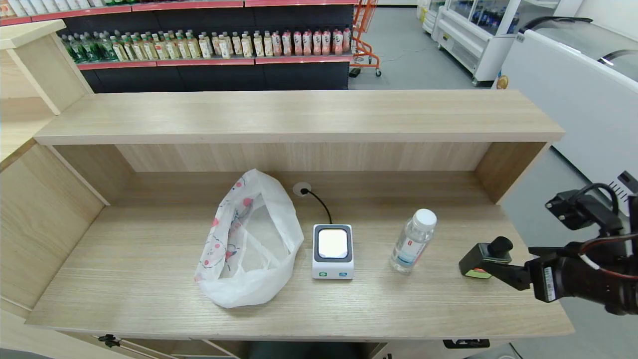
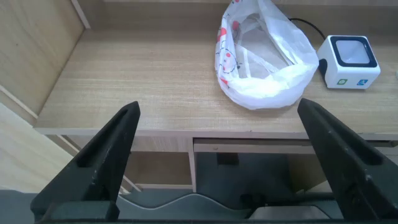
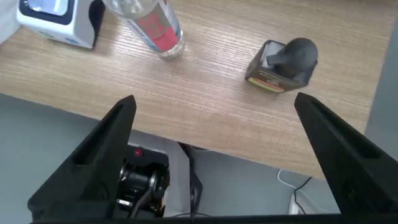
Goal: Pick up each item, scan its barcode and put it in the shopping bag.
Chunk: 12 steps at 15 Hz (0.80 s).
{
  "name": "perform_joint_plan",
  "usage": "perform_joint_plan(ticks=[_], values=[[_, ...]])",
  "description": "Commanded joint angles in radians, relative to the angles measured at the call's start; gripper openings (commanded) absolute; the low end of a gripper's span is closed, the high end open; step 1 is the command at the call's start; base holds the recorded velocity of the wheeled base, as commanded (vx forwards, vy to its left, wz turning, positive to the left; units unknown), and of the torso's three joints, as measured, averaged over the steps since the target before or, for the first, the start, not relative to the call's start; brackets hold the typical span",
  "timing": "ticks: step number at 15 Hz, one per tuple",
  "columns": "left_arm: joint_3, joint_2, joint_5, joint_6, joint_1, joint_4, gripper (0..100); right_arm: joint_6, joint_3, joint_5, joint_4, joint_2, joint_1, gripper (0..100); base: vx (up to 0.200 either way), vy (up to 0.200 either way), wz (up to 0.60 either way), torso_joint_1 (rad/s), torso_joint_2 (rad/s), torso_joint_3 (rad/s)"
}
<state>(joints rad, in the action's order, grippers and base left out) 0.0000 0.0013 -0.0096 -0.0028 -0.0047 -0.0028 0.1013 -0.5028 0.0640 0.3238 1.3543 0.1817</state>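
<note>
A white plastic shopping bag (image 1: 249,244) with red prints lies open on the wooden counter (image 1: 149,279), left of the white barcode scanner (image 1: 333,251). To the scanner's right a clear water bottle (image 1: 413,241) with a white cap stands upright. Further right sits a small dark box with a black rounded top (image 1: 486,258). My right gripper (image 1: 513,276) is open just right of that box, which lies beyond its fingertips (image 3: 127,109); the bottle (image 3: 149,25) and box (image 3: 283,62) are ahead. My left gripper (image 2: 219,107) is open at the counter's front edge, near the bag (image 2: 264,59).
A raised shelf (image 1: 299,117) runs along the counter's back, with side walls at both ends. The scanner's black cable (image 1: 319,202) leads to a hole in the counter. Bare wood lies left of the bag. Store shelves with drinks stand behind.
</note>
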Motion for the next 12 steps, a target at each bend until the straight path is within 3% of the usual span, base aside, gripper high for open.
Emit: perform_joint_plan(ticks=[1, 4, 12], values=[[0.000, 0.000, 0.000, 0.000, 0.000, 0.000, 100, -0.005, 0.023, -0.033, 0.095, 0.180, 0.071, 100, 0.000, 0.000, 0.00, 0.000, 0.00, 0.000], [0.000, 0.000, 0.000, 0.000, 0.000, 0.000, 100, -0.003, 0.029, -0.033, 0.210, 0.272, 0.147, 100, 0.000, 0.000, 0.00, 0.000, 0.00, 0.000], [0.000, 0.000, 0.000, 0.000, 0.000, 0.000, 100, 0.046, 0.027, -0.078, 0.488, 0.442, 0.173, 100, 0.000, 0.000, 0.00, 0.000, 0.00, 0.000]])
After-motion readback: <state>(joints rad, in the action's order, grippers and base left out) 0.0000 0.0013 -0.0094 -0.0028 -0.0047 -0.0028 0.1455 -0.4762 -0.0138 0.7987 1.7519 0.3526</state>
